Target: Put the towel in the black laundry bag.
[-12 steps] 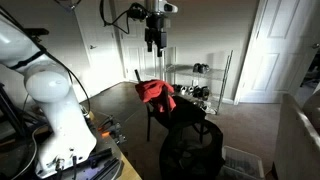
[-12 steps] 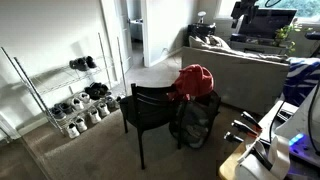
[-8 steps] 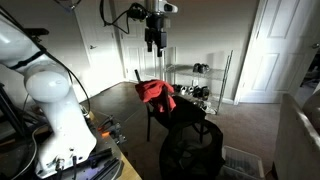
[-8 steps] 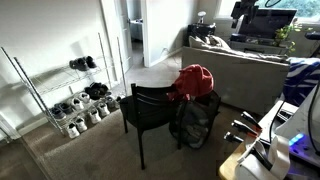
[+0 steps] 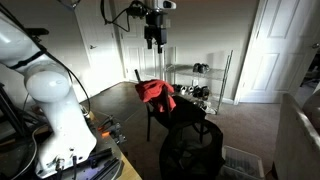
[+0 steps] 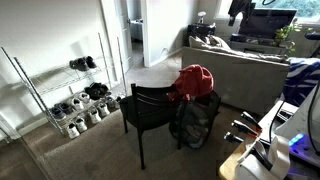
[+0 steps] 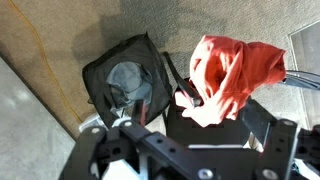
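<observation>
A red towel (image 5: pixel 155 92) lies crumpled on a black chair (image 6: pixel 150 106); it shows in both exterior views (image 6: pixel 194 82) and in the wrist view (image 7: pixel 236 68). The black laundry bag (image 5: pixel 192 150) stands open on the floor beside the chair (image 6: pixel 193 122), its mouth visible from above (image 7: pixel 125 80). My gripper (image 5: pixel 152 40) hangs high above the towel and chair, apart from both, and sits at the top edge of an exterior view (image 6: pixel 237 8). Its fingers (image 7: pixel 190 140) are spread open and empty.
A wire shoe rack (image 6: pixel 78 95) with several shoes stands along the wall behind the chair (image 5: pixel 205 88). A sofa (image 6: pixel 245 70) is on the far side of the chair. White doors (image 5: pixel 268 50) and the robot base (image 5: pixel 50 105) border the carpeted floor.
My gripper has risen slightly above the chair. The towel, chair and bag have not moved.
</observation>
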Controlling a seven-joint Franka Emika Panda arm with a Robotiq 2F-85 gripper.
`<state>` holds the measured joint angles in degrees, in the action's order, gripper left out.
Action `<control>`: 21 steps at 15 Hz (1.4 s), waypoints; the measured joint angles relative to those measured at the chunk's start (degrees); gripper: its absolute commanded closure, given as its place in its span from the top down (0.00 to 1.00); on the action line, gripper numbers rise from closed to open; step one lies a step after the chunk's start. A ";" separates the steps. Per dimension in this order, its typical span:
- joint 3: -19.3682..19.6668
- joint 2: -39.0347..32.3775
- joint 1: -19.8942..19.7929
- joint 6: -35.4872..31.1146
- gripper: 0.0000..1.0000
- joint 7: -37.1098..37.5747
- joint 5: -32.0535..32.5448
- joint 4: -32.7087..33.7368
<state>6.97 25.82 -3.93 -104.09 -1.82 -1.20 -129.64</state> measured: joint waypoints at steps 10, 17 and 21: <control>-8.01 -13.56 2.95 -1.41 1.00 3.50 2.21 13.74; -6.99 -22.16 2.92 0.05 1.00 -0.87 3.77 17.31; -6.85 -22.70 2.94 0.34 1.00 -2.02 3.76 17.88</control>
<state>0.12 3.11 -1.00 -103.74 -3.84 2.56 -111.76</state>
